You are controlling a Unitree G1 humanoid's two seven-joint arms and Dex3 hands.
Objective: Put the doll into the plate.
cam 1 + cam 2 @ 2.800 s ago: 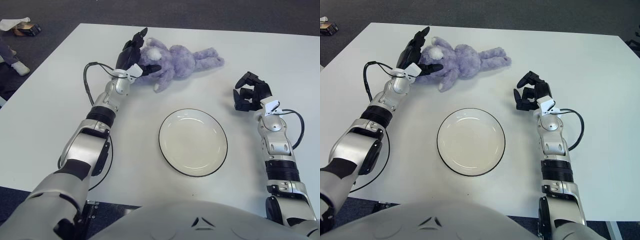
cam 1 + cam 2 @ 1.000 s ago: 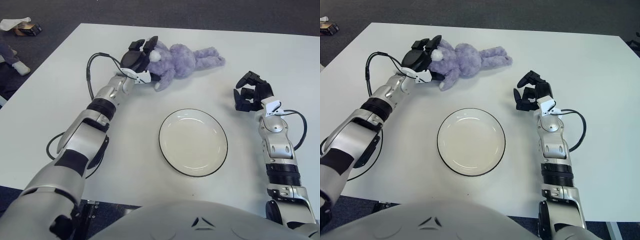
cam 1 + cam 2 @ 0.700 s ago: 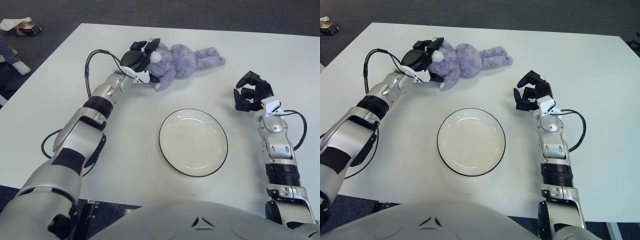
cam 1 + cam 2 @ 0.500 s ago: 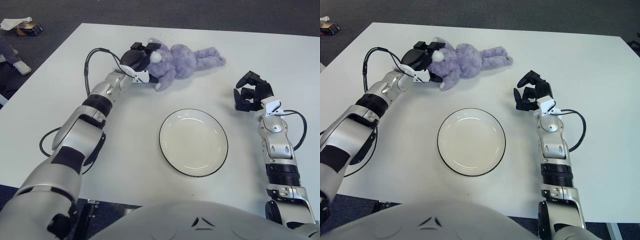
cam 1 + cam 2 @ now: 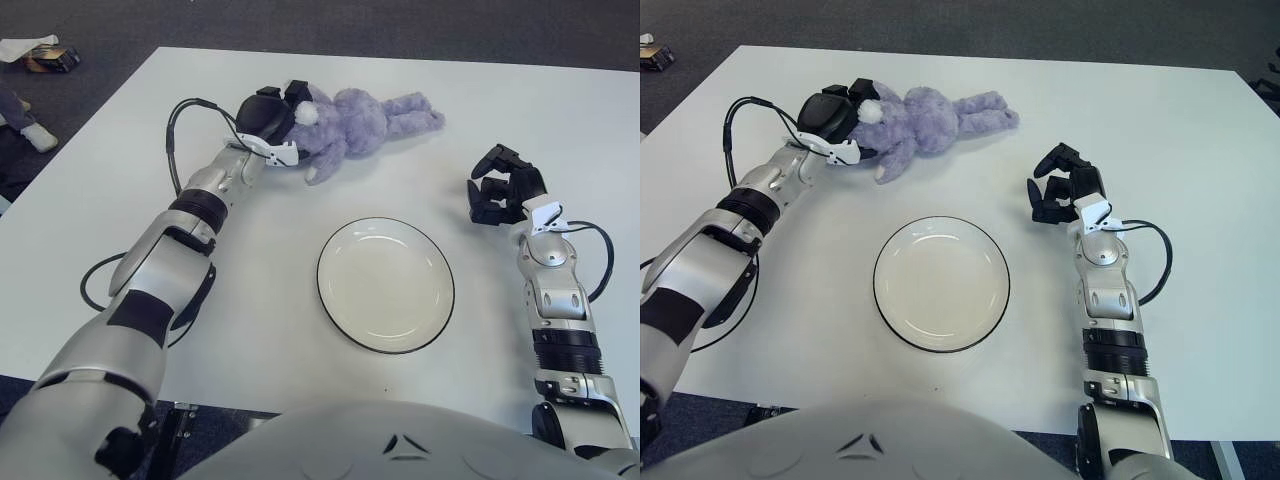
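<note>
Since the earlier frames, the left hand (image 5: 268, 116) is closing its fingers over the tail end of the doll (image 5: 352, 123), which is shifting slightly on the far left of the table (image 5: 90, 200). Looking soft, light and floppy, the purple plush is likely to sag when lifted, so a hold on head or torso suits it. Nearer, the plate (image 5: 385, 285) is sitting empty. At its right, the right hand (image 5: 503, 190) is hovering, fingers curled on nothing.

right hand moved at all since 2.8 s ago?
No. The right hand shows in the same spot right of the plate, level with its far rim, fingers curled and holding nothing. Only the left hand, at the doll's tail end, has shifted.
</note>
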